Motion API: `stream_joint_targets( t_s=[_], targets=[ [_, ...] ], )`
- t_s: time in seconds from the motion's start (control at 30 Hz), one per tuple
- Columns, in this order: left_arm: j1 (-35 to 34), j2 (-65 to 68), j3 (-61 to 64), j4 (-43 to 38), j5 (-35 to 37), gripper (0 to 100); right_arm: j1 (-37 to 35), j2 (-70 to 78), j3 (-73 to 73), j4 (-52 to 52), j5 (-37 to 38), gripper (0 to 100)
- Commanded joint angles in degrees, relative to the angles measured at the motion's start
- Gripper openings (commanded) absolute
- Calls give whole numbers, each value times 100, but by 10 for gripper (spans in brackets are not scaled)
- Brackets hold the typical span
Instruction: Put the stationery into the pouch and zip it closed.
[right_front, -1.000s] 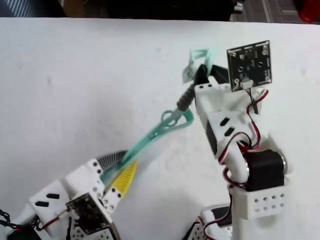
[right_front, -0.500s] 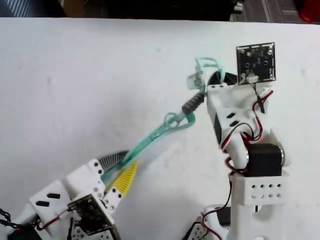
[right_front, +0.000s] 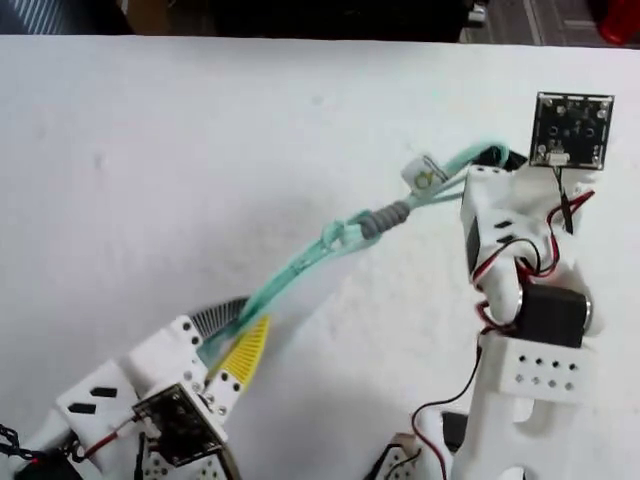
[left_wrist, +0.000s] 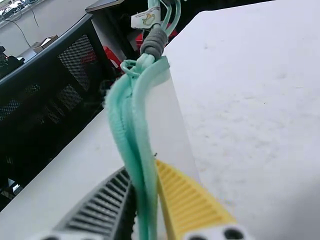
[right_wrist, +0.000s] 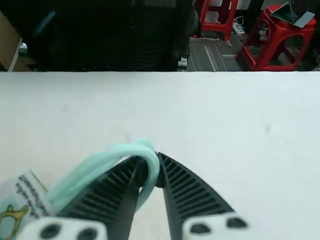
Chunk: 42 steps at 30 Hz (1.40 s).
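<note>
White table (right_front: 150, 150), fingers (left_wrist: 187, 207) tight on pouch (left_wrist: 131, 125)

Left gripper (right_front: 250, 320) clamped; right gripper (right_front: 497, 158) pinched tight (grippers well apart)

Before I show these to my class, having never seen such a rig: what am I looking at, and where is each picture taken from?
These are two small white robot arms at a white table. The high picture looks down from a fixed camera. The other two come from a camera on each arm's wrist, looking along its jaws. The left arm, low in the high view, has one grey and one yellow jaw shut on one end of a mint-green zip pouch with a clear side. The right arm has black jaws shut on a mint-green cord loop, which runs past a white paper tag to the grey zipper pull. The pouch hangs stretched between the two arms, seemingly off the table.
</note>
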Motion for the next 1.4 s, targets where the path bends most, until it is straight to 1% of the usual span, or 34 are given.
stream_joint_targets(
  t_s=[0.0,0.1,0.13,0.17,0.23,0.27,0.3,0.37,0.47,0.5,0.57,0.63,0.73,0.83,0.93,1.03,1.17,1.37],
  targets=[
    [-84,4,-211,0,-26,23,75,-119,-88,303,290,17],
    [-66,4,-149,-9,-44,23,110,-497,-334,1226,1240,23],
    [-66,4,-105,-18,-53,23,119,-681,-378,1534,1547,46],
    [-66,4,-44,-79,-62,23,180,-866,-396,1815,1793,88],
    [-66,4,97,-255,-62,23,268,-1226,-360,2176,2084,220],
    [-66,4,158,-325,-62,23,295,-1385,-316,2202,2207,279],
    [-66,4,193,-387,-62,23,312,-1516,-237,2141,2374,311],
    [-66,4,202,-396,-53,23,470,-1640,53,1886,2602,291],
    [-66,4,176,-369,-26,23,708,-1516,695,1182,2655,220],
    [-66,4,176,-369,-26,23,769,-1437,905,971,2655,211],
    [-66,4,176,-369,-44,23,804,-1341,1160,708,2620,222],
    [-66,4,176,-369,-44,23,760,-1341,1125,813,2505,243],
    [-66,4,176,-369,-53,23,391,-1552,1002,998,1978,265],
    [-75,4,176,-369,-53,23,-303,-1604,1125,1138,1574,267],
    [-101,4,185,-369,-53,23,-681,-1604,1143,1349,1407,267],
    [-101,4,229,-369,-53,23,-840,-1604,1160,1367,1442,268],
    [-101,4,202,-299,-53,23,-1235,-1604,1187,1578,1916,267],
    [-92,4,193,-290,-53,23,-1675,-1596,1187,1596,1943,266]
  ],
)
